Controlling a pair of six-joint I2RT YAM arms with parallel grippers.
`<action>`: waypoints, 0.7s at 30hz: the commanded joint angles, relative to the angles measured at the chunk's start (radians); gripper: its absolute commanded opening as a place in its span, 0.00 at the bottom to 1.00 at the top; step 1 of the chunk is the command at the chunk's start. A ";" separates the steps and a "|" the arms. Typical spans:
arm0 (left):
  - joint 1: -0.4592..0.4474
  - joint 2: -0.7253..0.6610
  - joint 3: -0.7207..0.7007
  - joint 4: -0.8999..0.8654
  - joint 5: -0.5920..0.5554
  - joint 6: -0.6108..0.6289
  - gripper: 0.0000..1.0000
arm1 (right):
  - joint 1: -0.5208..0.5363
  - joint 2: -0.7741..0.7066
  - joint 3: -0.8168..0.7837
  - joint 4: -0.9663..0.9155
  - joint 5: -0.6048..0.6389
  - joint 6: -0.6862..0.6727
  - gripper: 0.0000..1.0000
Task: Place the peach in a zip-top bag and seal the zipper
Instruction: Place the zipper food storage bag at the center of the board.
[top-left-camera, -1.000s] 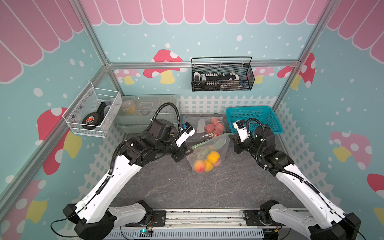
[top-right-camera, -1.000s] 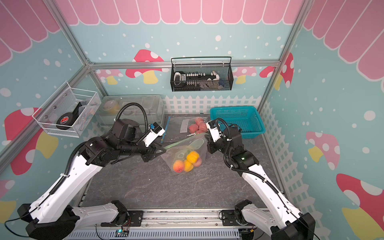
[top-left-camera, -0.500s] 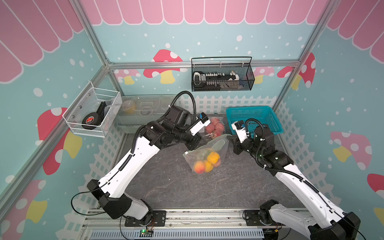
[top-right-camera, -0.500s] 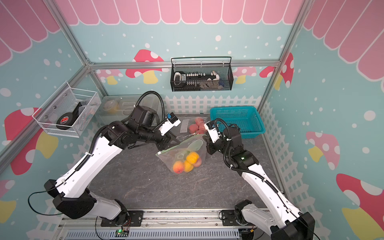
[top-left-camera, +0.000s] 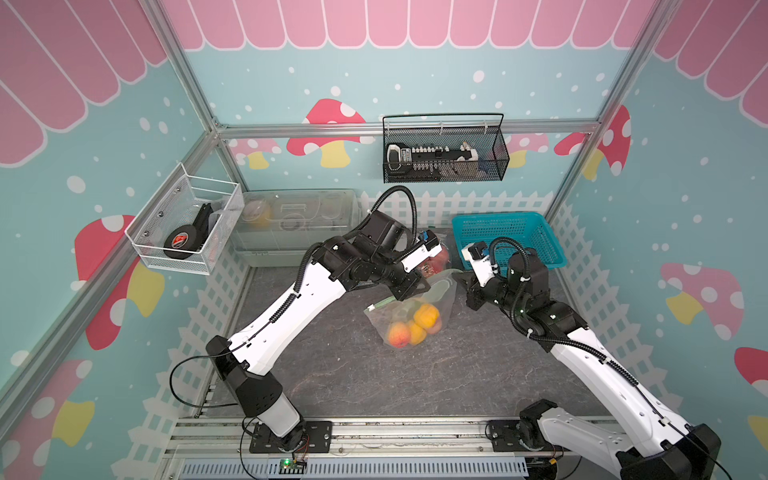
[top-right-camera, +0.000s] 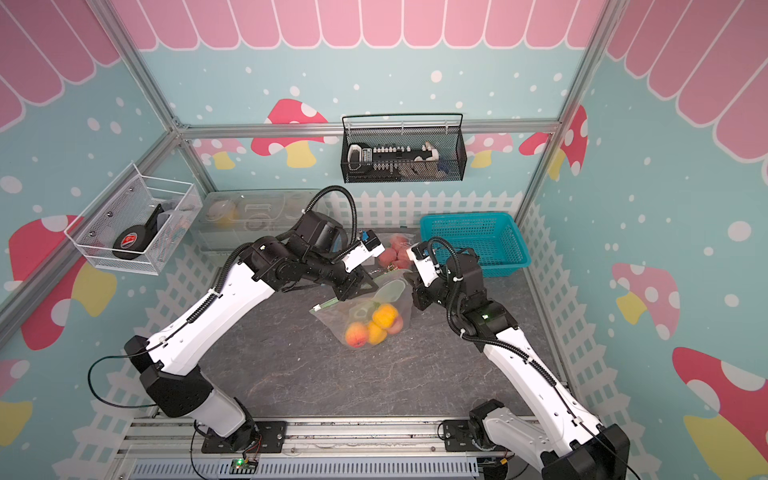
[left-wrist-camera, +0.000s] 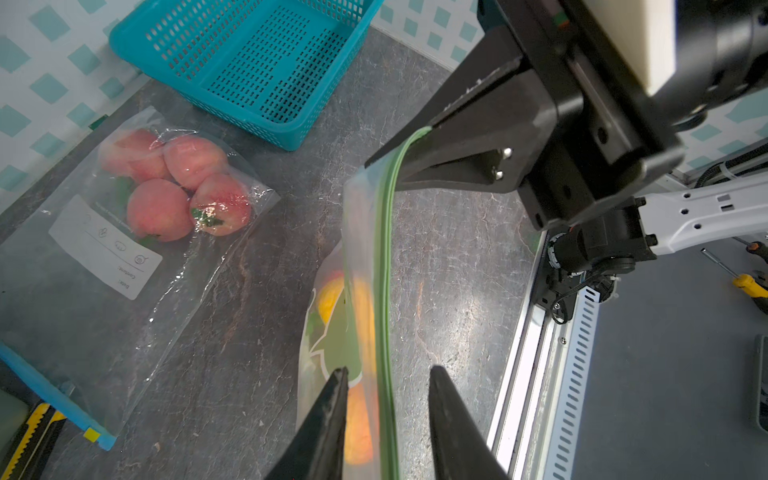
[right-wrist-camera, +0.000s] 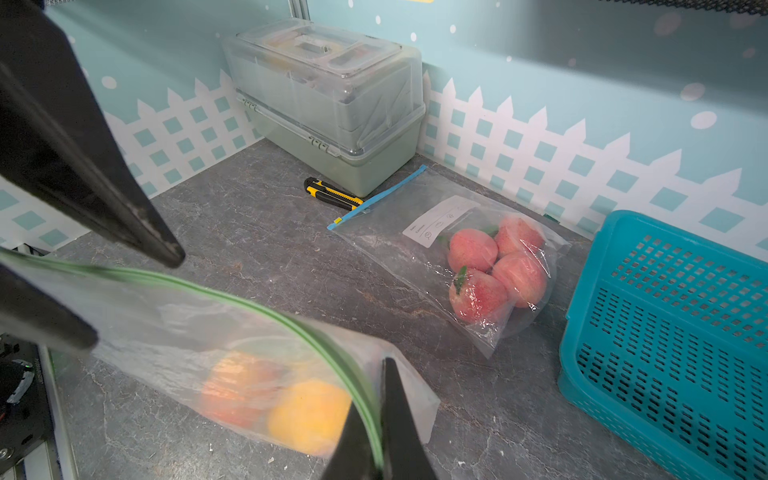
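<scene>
1 basket (top-left-camera: 511, 237) (teal) sits nearby; right gripper (top-left-camera: 460, 279) clenches zip-top bag (top-right-camera: 374, 320), left gripper (left-wrist-camera: 386, 374) straddles it, released.

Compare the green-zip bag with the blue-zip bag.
The green-zip bag is held up at one corner by the right gripper, its zipper between the open jaws of the left gripper; the blue-zip bag lies flat on the table, untouched. The green-zip bag holds orange-yellow fruit; the blue-zip bag holds four pink peaches. Both are clear zip-top bags with fruit inside.
</scene>
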 joint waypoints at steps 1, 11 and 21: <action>-0.015 0.018 0.035 -0.018 -0.002 0.026 0.22 | -0.004 0.001 -0.010 0.015 -0.013 -0.015 0.00; -0.023 0.007 0.044 0.008 0.009 -0.022 0.00 | -0.002 -0.033 -0.045 0.049 0.001 -0.029 0.09; -0.030 -0.039 0.025 0.124 -0.042 -0.203 0.00 | -0.003 -0.111 -0.102 0.071 0.170 -0.029 0.71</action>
